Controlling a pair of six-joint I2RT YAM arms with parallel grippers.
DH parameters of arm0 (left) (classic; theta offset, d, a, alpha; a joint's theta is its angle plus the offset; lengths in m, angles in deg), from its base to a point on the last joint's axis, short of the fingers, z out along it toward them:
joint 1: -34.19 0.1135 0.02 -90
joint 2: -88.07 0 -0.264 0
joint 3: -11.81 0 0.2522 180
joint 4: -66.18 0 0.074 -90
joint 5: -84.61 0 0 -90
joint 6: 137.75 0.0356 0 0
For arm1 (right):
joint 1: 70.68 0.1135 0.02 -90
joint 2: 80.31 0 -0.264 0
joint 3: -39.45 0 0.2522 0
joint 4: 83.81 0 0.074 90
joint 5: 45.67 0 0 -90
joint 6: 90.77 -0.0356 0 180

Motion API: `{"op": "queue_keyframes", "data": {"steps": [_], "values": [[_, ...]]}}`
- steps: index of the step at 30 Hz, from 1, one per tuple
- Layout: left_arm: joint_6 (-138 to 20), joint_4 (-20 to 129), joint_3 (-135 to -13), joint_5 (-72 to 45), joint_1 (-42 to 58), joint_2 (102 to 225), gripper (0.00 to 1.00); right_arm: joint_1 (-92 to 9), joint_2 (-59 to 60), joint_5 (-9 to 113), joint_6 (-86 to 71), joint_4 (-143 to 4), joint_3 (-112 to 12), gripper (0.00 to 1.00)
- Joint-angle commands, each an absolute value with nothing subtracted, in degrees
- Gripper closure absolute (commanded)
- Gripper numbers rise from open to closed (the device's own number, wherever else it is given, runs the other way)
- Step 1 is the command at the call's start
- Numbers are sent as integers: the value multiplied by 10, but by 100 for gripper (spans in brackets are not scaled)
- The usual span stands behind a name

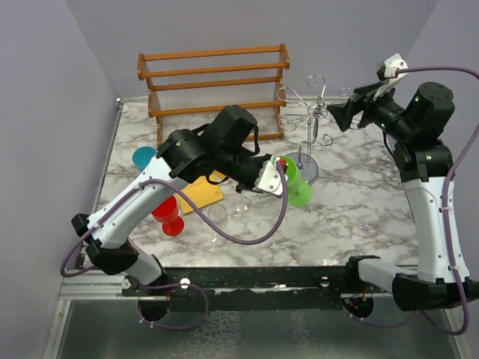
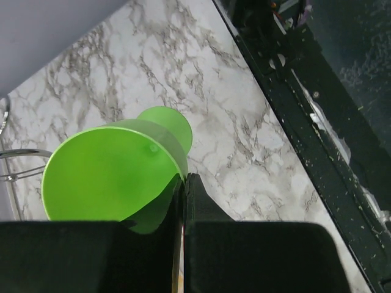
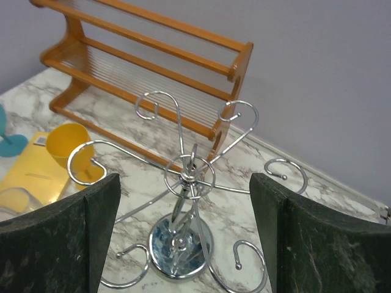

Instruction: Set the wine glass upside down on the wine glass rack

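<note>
One green wine glass [image 2: 110, 177], opaque | left fingers [image 2: 204, 204] pinch its rim | right fingers [image 3: 317, 238] spread | silver wire rack [image 3: 183, 244]

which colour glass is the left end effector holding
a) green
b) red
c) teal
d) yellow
a: in the left wrist view the left end effector is closed on the rim wall of the green wine glass, and the top view shows the same green glass at its tip.
</note>
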State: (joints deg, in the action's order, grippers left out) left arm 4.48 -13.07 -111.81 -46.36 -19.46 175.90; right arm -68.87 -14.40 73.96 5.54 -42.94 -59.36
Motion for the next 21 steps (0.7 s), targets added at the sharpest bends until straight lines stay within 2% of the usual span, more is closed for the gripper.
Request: {"op": "queue_keyframes", "data": {"steps": [1, 12, 21], "values": [[-60, -79, -1150, -472, -189, 1717, 100, -691, -129, 809, 0, -408, -648, 16], [-288, 72, -1224, -492, -24, 1665, 100, -685, -85, 906, -78, -398, -711, 23], [-352, 164, -1270, -414, -9, 1684, 100, -659, -36, 934, -139, -413, -744, 27]]}}
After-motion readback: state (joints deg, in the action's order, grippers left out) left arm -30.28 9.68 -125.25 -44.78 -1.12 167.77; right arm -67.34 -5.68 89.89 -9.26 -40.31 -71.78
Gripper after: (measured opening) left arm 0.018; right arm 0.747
